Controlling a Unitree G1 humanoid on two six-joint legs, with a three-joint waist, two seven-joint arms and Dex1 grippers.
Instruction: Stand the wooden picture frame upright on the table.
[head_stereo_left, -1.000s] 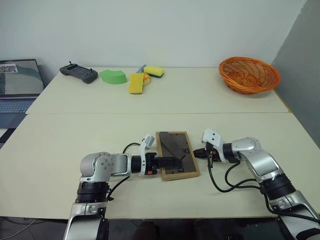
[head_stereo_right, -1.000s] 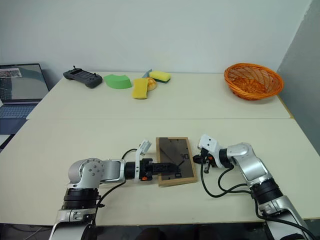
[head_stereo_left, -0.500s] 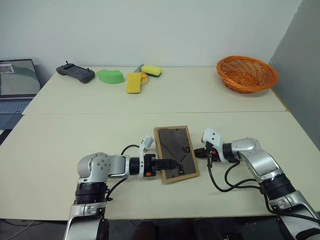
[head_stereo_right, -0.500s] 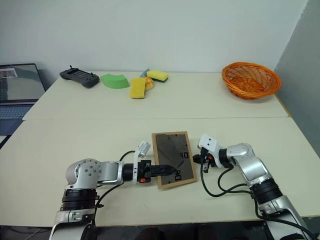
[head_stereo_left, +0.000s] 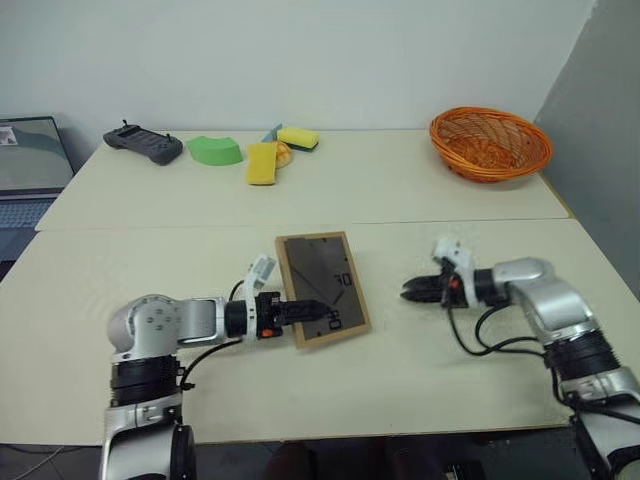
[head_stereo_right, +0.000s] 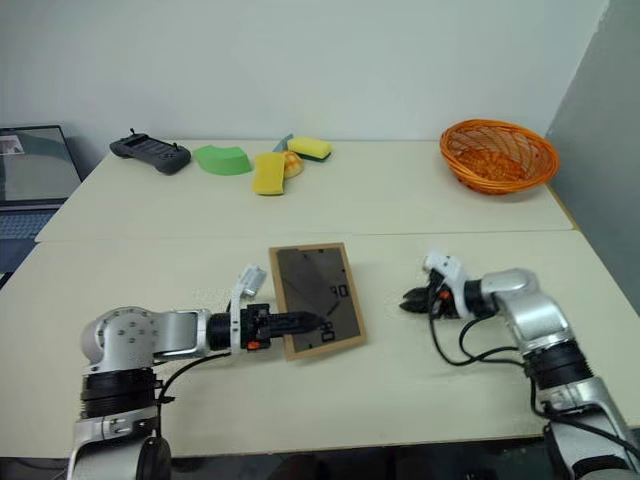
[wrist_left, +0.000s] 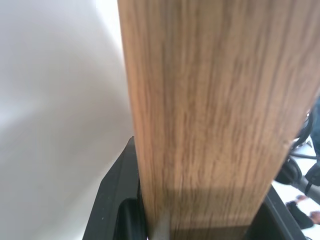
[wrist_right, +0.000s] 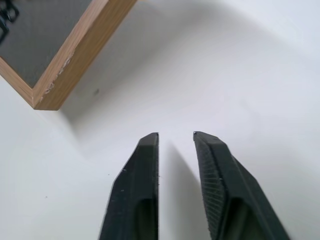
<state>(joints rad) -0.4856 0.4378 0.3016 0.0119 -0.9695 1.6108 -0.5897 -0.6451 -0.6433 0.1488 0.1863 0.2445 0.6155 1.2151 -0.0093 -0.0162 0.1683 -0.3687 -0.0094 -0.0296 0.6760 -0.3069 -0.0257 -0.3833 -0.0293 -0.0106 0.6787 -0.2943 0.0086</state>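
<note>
Since the earlier frames the wooden picture frame (head_stereo_left: 322, 288) has been tipped up from lying flat, and the right gripper (head_stereo_left: 413, 292) has drawn away from its right edge toward the right. The frame is now in the near middle of the table (head_stereo_left: 450, 190), tilted, with its dark back facing up and toward the camera. The left gripper (head_stereo_left: 300, 312) clenches the frame's near-left edge, its fingers (wrist_left: 117, 200) on both sides of the wood. The right gripper is empty, its fingers (wrist_right: 137, 195) a little apart, pointing at the frame but well apart from it. The frame looks light and stiff, though the front picture may have a fragile cover. I think the wooden border is the safe place to hold, not the thin fold-out stand.
</note>
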